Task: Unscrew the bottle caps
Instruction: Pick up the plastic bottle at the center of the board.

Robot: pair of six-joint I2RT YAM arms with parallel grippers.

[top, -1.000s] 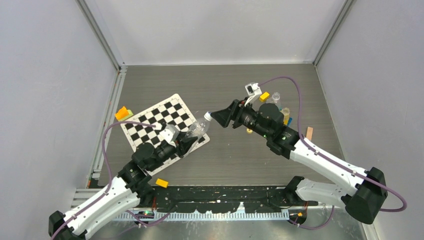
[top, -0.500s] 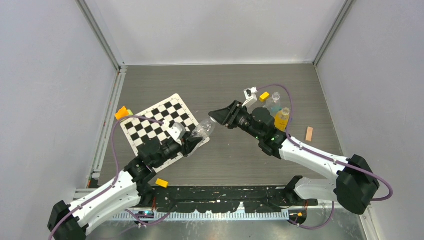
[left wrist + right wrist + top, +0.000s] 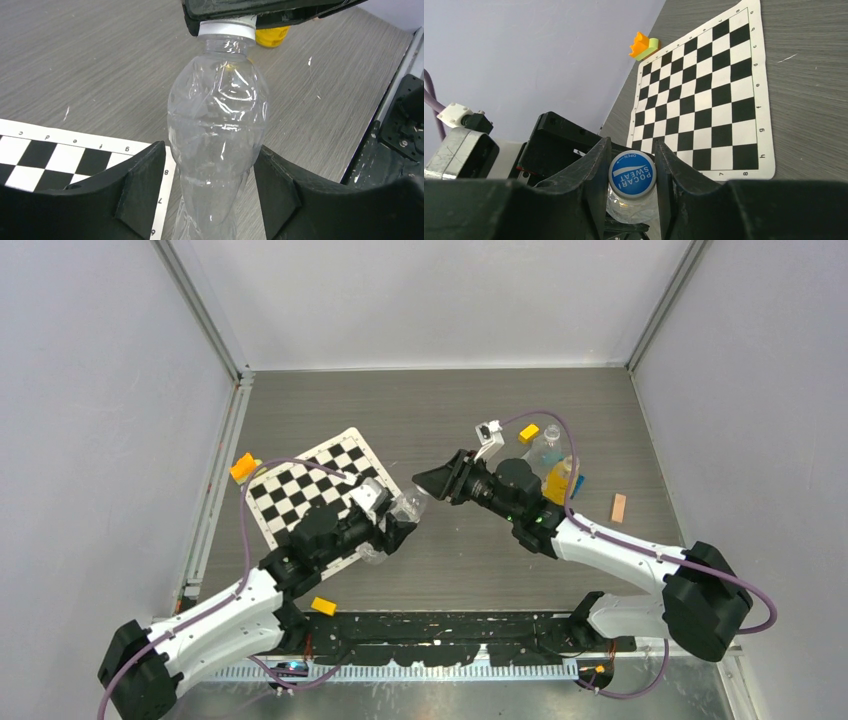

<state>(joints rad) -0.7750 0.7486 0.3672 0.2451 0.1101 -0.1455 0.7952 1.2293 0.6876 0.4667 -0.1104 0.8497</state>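
One clear bottle (image 3: pixel 217 110) is in the middle of the surface, with the right end effector (image 3: pixel 631 167) pinching its blue cap (image 3: pixel 632 175) and the left end effector (image 3: pixel 209 155) around its body, grip unclear, so squeeze firmly before twisting.

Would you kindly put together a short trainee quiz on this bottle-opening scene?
1. True or false: the right gripper is clamped on the bottle cap.
2. The body of the clear bottle lies between the fingers of: A) the left gripper; B) the right gripper; C) neither.
3. What colour is the cap's top face in the right wrist view?
Key: 1 true; 2 A; 3 blue.
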